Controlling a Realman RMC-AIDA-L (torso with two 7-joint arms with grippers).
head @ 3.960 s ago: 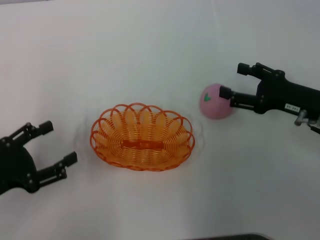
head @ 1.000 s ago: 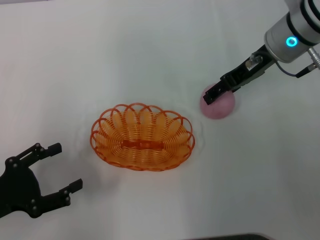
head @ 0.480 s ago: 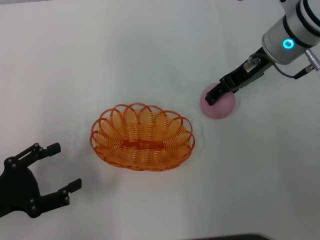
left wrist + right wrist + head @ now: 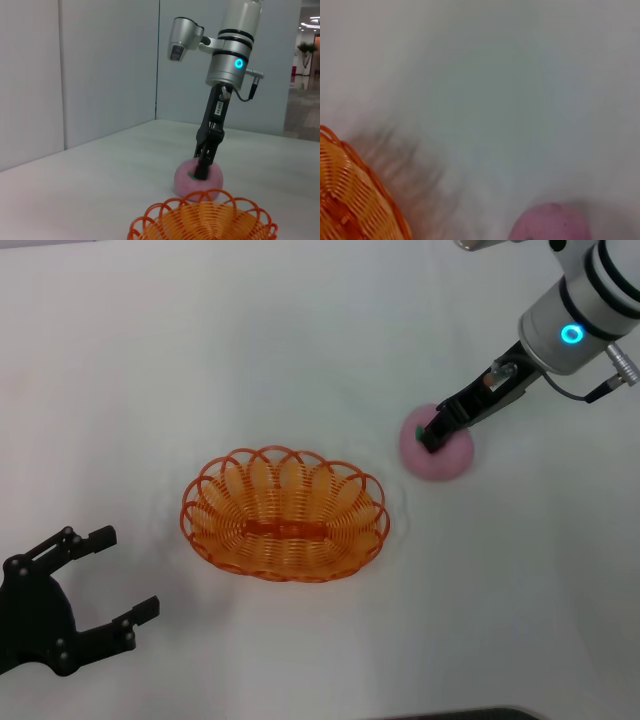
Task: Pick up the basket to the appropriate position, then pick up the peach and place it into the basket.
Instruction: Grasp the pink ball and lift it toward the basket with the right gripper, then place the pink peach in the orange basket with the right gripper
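The orange basket [image 4: 285, 515] sits on the white table in the middle; it also shows in the left wrist view [image 4: 200, 222] and the right wrist view [image 4: 350, 200]. The pink peach [image 4: 440, 455] lies on the table to its right and farther back, apart from it. My right gripper [image 4: 432, 435] points down from above and its tip is at the peach's top by the green leaf mark; the left wrist view shows this too, with the gripper [image 4: 202, 169] on the peach [image 4: 199, 181]. My left gripper [image 4: 128, 572] is open and empty, near the front left.
The white table [image 4: 300, 360] spreads around the basket and peach. Pale wall panels [image 4: 100, 65] stand behind the table in the left wrist view. The right wrist view shows only the peach's edge [image 4: 552, 222].
The right gripper, level beside the peach four seconds ago, now points down and has come lower onto the peach's top. The left gripper has drawn back toward the front edge.
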